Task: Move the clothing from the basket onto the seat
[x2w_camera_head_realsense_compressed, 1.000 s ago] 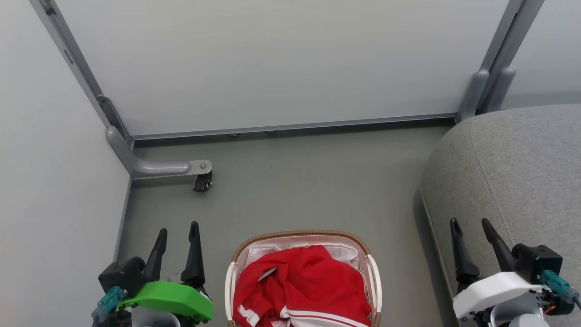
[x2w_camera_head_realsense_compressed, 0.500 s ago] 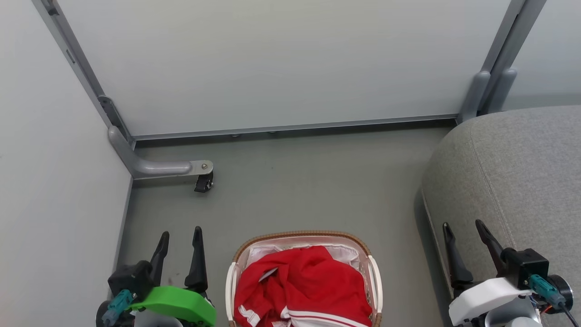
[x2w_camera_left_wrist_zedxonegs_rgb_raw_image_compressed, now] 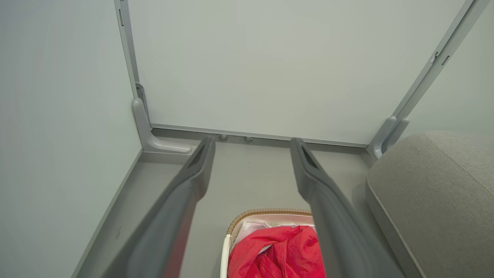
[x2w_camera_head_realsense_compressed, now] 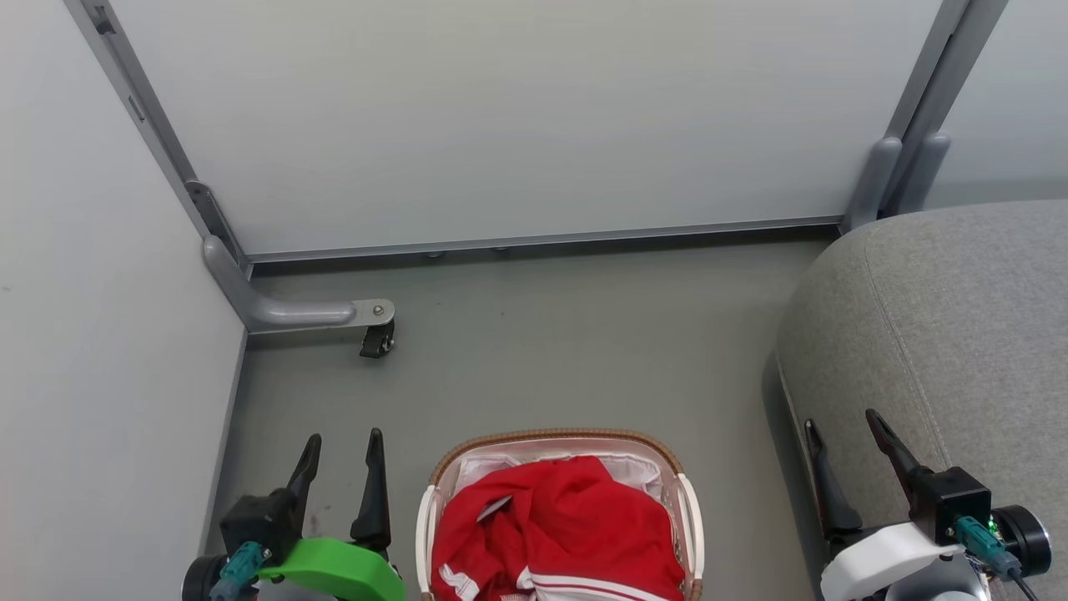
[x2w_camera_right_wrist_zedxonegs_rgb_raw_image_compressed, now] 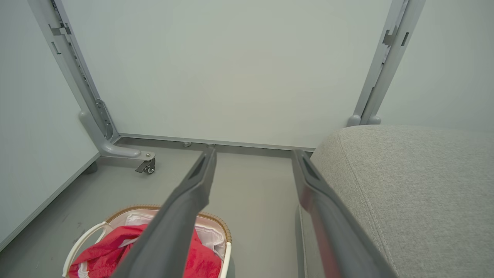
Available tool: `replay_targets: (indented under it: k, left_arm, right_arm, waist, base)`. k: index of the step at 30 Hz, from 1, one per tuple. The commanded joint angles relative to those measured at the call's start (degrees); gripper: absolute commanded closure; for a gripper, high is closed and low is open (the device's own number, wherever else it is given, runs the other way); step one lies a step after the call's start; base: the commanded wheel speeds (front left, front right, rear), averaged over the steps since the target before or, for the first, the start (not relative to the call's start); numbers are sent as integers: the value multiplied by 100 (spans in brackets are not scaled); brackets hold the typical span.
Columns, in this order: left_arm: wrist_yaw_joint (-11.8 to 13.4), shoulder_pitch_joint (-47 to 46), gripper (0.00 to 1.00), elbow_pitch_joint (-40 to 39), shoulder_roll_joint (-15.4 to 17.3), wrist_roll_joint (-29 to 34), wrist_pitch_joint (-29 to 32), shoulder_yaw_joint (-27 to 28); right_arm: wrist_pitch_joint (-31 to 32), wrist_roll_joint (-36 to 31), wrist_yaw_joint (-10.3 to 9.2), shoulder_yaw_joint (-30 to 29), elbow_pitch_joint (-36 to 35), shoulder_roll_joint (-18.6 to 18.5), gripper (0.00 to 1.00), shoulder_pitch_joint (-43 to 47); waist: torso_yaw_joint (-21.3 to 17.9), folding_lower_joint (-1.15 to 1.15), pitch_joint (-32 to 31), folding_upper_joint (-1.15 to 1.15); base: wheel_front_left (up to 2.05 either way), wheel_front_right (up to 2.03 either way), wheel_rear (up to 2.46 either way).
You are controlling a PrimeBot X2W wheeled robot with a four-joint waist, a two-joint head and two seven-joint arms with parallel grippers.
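Note:
Red clothing [x2w_camera_head_realsense_compressed: 555, 534] with white stripes fills the white basket [x2w_camera_head_realsense_compressed: 557, 437], which stands on the grey floor at the bottom middle of the head view. The clothing [x2w_camera_left_wrist_zedxonegs_rgb_raw_image_compressed: 276, 253] and the basket rim [x2w_camera_left_wrist_zedxonegs_rgb_raw_image_compressed: 266, 212] also show low in the left wrist view, and the clothing [x2w_camera_right_wrist_zedxonegs_rgb_raw_image_compressed: 104, 251] and basket [x2w_camera_right_wrist_zedxonegs_rgb_raw_image_compressed: 220, 226] in the right wrist view. The grey seat [x2w_camera_head_realsense_compressed: 943, 334] rises on the right. To the left of the basket my left gripper [x2w_camera_head_realsense_compressed: 344, 446] stands open and empty. My right gripper [x2w_camera_head_realsense_compressed: 843, 421] is open over the seat's near edge, holding nothing.
Pale partition panels close the back and the left side. A grey metal foot with a black caster [x2w_camera_head_realsense_compressed: 375, 340] juts onto the floor at the left. A grey post [x2w_camera_head_realsense_compressed: 897, 179] stands behind the seat. Bare floor [x2w_camera_head_realsense_compressed: 576, 342] lies beyond the basket.
Both grippers have drawn back toward the bottom of the head view, and the right one has edged left. The whole picture has shifted a little. Basket and clothing lie as before.

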Motion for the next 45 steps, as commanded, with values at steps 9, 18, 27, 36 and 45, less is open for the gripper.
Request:
replay_targets:
  k: [9, 18, 27, 36, 45]
  left_arm:
    - [5, 61, 0, 77, 37, -10, -23, -10]
    - [6, 40, 0, 89, 37, -39, -23, -31]
    - [-27, 53, 0, 77, 36, -3, -23, -116]
    - [-124, -519, 0, 95, 34, 228, -23, -369]
    - [-238, -1770, 0, 907, 37, 414, -16, -1015]
  right_arm:
    - [-27, 35, -2, -17, 3, -35, 0, 54]
    - [-27, 66, -2, -19, -32, -35, 0, 45]
    - [-27, 85, -2, -20, -108, -35, 0, 45]
    - [-21, 127, -2, 57, -373, -34, 0, -265]
    - [-21, 278, -2, 180, -614, -30, 0, -970]
  waist:
    - [-23, 0, -34, 0]
    - [-33, 0, -33, 0]
    - [-71, 0, 46, 0]
    - [-246, 0, 785, 0]
    - [-737, 0, 2233, 0]
  base:
    - [0, 0, 0]
    - [0, 0, 0]
    - [0, 0, 0]
    - [0, 0, 0]
    - [0, 0, 0]
